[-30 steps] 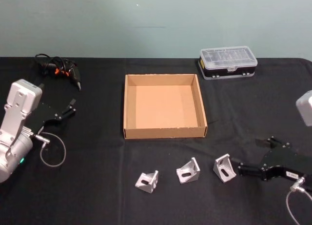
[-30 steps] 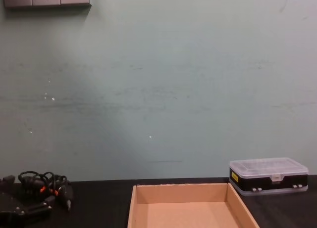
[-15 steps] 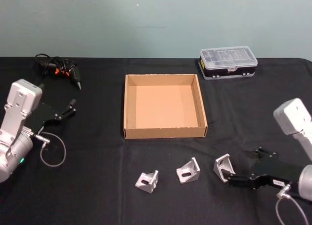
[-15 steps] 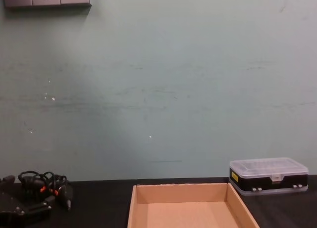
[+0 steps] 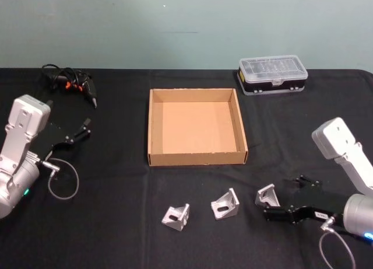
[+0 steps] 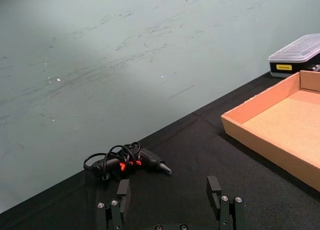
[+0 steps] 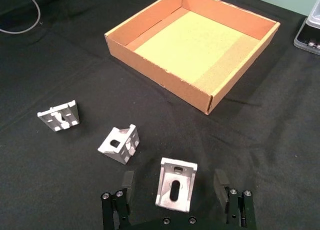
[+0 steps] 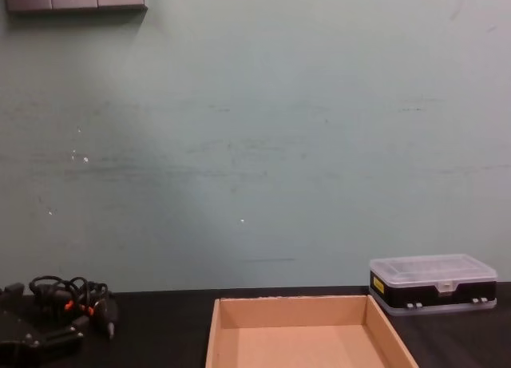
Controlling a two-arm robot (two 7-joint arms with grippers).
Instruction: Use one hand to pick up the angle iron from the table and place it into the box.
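Three silver angle irons lie in a row on the black table (image 5: 116,187) in front of the box: left (image 5: 176,217), middle (image 5: 225,204) and right (image 5: 267,196). My right gripper (image 5: 284,198) is low over the table and open, its fingers either side of the right angle iron (image 7: 176,191) without touching it. The right wrist view shows that gripper (image 7: 174,180) open, with the other two irons (image 7: 120,143) (image 7: 60,116) beyond. The tan cardboard box (image 5: 197,159) (image 7: 165,75) sits mid-table with nothing in it. My left gripper (image 5: 81,130) (image 6: 168,190) rests open at the far left.
A black case with a clear lid (image 5: 273,74) (image 8: 433,282) stands behind the box to the right. A black tool with a coiled cable (image 5: 73,82) (image 6: 125,162) lies at the back left. A loose cable loop (image 5: 63,184) hangs by the left arm.
My right arm has swung in toward the table's front, bringing its open gripper leftward around the right angle iron. The left arm and the irons have not moved.
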